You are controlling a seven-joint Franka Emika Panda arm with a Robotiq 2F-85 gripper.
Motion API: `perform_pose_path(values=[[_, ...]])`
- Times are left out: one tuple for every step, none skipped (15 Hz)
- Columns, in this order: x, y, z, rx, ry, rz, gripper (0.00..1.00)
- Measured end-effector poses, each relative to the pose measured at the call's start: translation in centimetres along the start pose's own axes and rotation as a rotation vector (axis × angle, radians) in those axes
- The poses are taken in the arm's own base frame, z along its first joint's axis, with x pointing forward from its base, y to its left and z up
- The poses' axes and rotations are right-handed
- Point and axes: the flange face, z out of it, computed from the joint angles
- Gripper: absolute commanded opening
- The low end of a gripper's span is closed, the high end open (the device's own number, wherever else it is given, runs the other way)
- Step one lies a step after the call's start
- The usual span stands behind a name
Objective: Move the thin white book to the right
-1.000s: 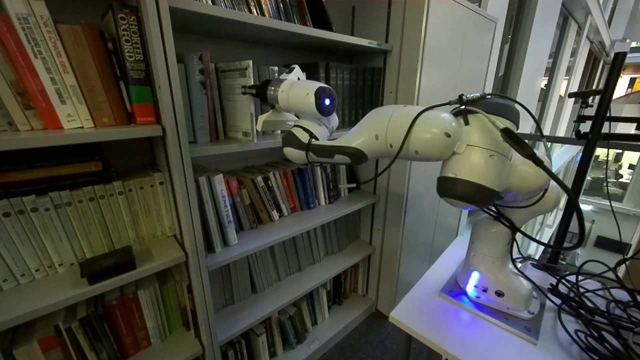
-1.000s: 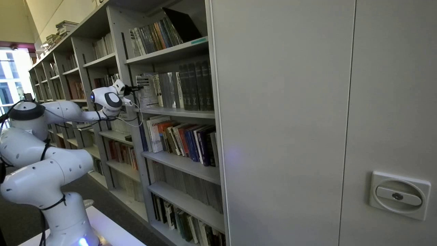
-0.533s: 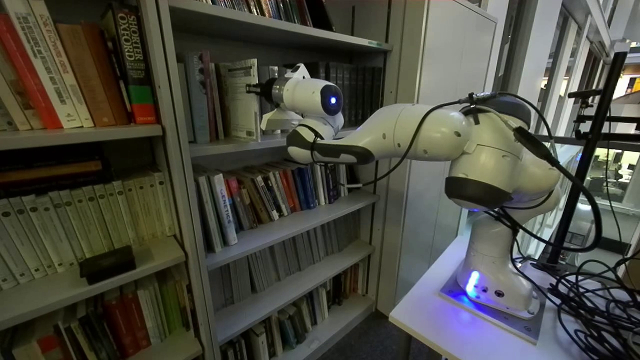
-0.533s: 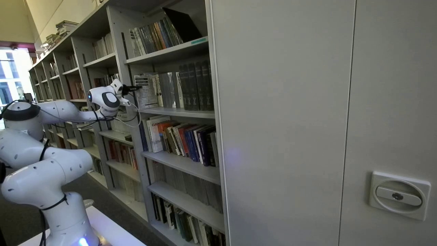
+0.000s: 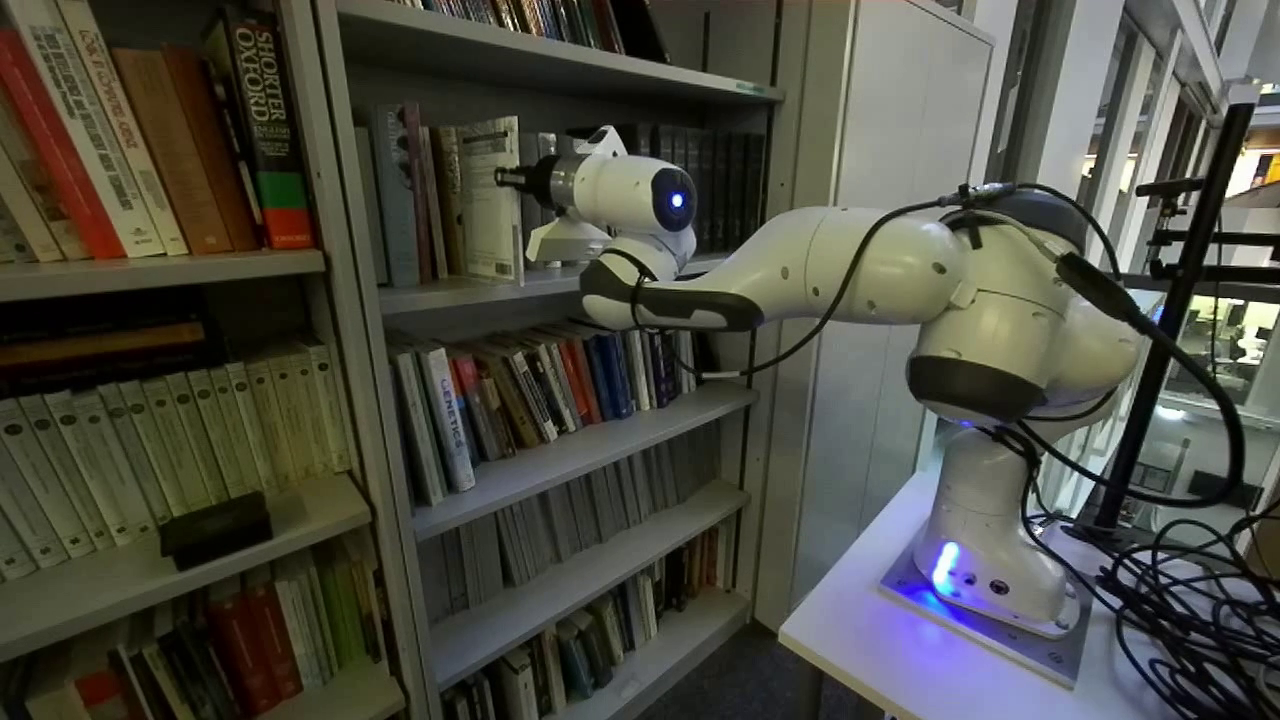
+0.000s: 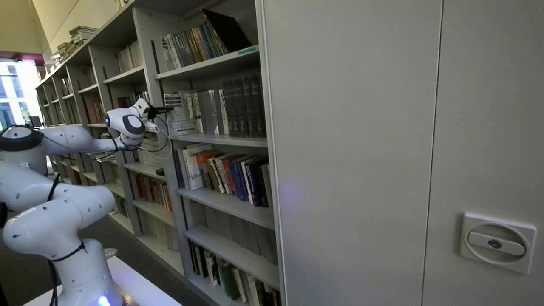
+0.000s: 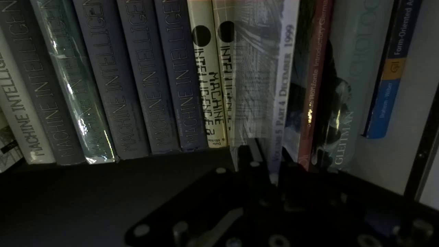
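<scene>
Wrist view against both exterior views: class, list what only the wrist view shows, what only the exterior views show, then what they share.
Wrist view only: legible "December 1999" on the thin white book and "Machine Intelligence" on nearby spines.
Exterior views only: the white robot arm, the table bearing it, and the lower shelves.
Shared: the thin white book and the gripper, shut on its spine edge.

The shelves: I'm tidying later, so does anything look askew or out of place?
In an exterior view, a black item on an upper shelf tilts steeply, beside more upright books. The white book juts out past its neighbours, but the gripper holds it, so that is probably deliberate.
</scene>
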Motion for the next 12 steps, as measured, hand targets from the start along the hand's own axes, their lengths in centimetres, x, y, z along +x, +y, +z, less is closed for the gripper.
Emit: perform_pose_path(values=[[0.0, -0.1, -0.2, 0.003, 0.000, 0.001, 0.02], [0.1, -0.3, -0.5, 0.006, -0.001, 0.002, 0.02], [0.1, -0.4, -0.7, 0.009, 0.000, 0.003, 0.02], [0.2, -0.5, -1.0, 0.012, -0.001, 0.005, 0.02], [0.2, -0.5, -1.3, 0.013, -0.001, 0.006, 0.02], [0.3, -0.5, -1.6, 0.014, -0.001, 0.008, 0.02], [0.3, -0.5, -1.8, 0.015, -0.002, 0.009, 0.02], [0.3, -0.5, -2.1, 0.015, -0.003, 0.011, 0.02], [0.4, -0.5, -2.4, 0.015, -0.004, 0.012, 0.02], [0.4, -0.4, -2.7, 0.015, -0.005, 0.014, 0.02], [0.5, -0.3, -3.0, 0.015, -0.005, 0.016, 0.02], [0.6, -0.3, -3.3, 0.016, -0.006, 0.018, 0.02]])
